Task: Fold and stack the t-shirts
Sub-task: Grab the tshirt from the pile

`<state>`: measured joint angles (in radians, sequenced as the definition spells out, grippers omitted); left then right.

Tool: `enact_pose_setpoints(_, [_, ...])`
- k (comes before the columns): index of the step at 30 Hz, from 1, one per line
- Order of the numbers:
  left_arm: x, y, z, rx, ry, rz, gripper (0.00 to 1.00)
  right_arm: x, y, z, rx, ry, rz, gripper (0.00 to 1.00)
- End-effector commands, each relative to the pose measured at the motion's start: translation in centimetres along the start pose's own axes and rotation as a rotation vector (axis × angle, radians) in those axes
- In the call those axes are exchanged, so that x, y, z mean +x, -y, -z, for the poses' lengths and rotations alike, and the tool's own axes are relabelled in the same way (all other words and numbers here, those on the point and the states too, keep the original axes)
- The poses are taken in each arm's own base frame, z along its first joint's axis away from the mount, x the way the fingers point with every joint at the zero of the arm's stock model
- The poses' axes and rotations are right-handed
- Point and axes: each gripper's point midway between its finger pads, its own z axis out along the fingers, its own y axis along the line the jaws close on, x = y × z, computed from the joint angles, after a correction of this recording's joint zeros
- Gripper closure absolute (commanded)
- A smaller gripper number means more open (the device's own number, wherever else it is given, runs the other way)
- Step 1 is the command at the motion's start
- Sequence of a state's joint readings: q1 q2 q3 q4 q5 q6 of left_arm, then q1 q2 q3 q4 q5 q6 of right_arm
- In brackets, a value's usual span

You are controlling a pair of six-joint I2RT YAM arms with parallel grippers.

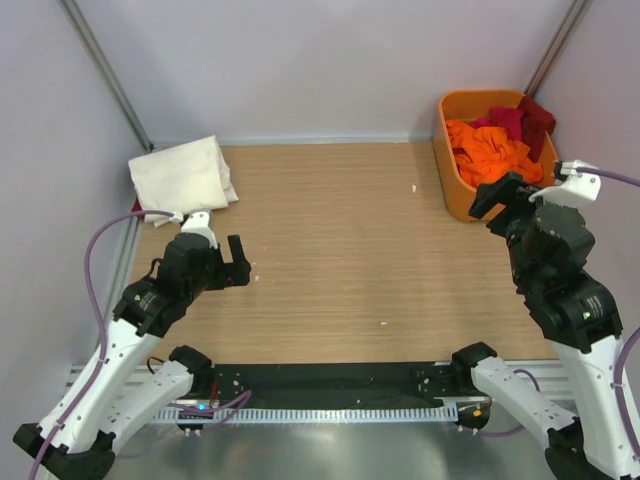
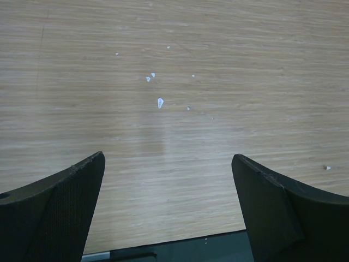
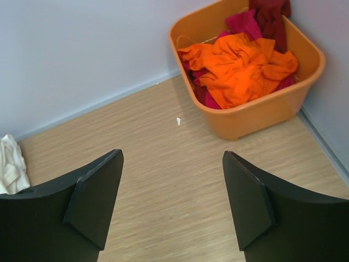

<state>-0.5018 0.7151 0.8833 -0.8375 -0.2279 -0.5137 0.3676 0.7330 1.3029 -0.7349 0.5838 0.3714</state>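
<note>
Your left gripper (image 2: 168,157) hangs over the bare wooden table (image 1: 340,240) with its jaws spread wide and nothing between them. Your right gripper (image 3: 172,154) is also parted and empty, near the orange tub (image 1: 450,180) at the far right corner. You'll find the bright orange t-shirt (image 1: 492,152) crumpled on top in that tub. The crimson t-shirt (image 1: 506,121) sits behind it and the dark red t-shirt (image 1: 538,120) drapes over the far rim. Bunched as they are, none shows a clear long axis. Your cream-white t-shirt (image 1: 180,175) lies folded at the far left corner, its long side running roughly across the table, slightly tilted.
</note>
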Motion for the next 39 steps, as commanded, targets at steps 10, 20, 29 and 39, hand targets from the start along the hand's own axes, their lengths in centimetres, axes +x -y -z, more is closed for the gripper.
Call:
enact_pose_setpoints(10, [-1.7, -0.9, 1.2, -0.048, 0.07, 0.017, 0.0, -4.0, -5.9, -3.0, -0.165, 0.078, 0.078, 0.16])
enact_pose_setpoints(20, [-0.9, 0.5, 0.5, 0.011, 0.028, 0.043, 0.0, -3.2, -2.9, -16.0, 0.043, -0.157, 0.045, 0.11])
enact_pose_setpoints(29, [2.3, 1.5, -1.9, -0.026, -0.183, -0.023, 0.0, 0.9, 5.4, -26.4, 0.204, -0.353, -0.042, 0.11])
enact_pose_setpoints(39, [1.1, 0.9, -0.9, -0.023, -0.082, 0.006, 0.0, 7.5, 10.0, -36.1, 0.234, -0.493, -0.121, 0.18])
